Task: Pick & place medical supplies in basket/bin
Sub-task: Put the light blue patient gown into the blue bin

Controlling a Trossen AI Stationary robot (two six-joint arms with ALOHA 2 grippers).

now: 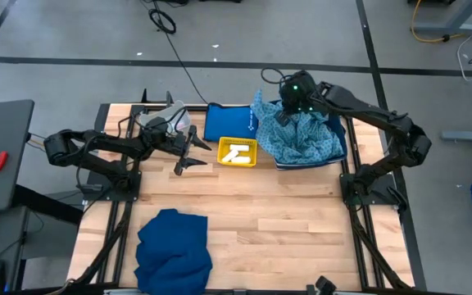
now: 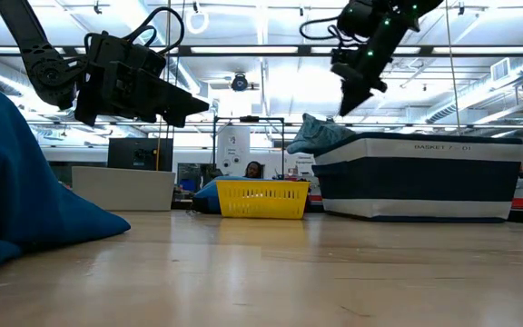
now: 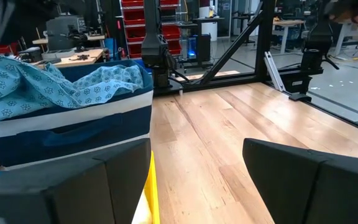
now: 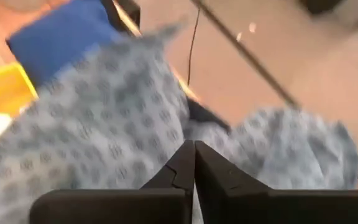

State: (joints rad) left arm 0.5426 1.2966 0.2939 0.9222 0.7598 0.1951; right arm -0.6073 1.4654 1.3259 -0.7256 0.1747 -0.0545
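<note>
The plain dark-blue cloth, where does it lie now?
In the high view the dark-blue cloth lies crumpled on the table's near left part, far from the yellow basket and both arms.

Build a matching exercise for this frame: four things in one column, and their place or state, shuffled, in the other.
Things:
1. patterned light-blue cloth
2. plain dark-blue cloth
3. yellow basket
4. right pincer

Places or states:
A. heaped on the table's near edge, apart from the rest
B. shut, above the patterned cloth
C. draped over the dark bin with a white band
D. mid-table, holding white packets

Pairs: 1-C, 2-A, 3-D, 4-B
</note>
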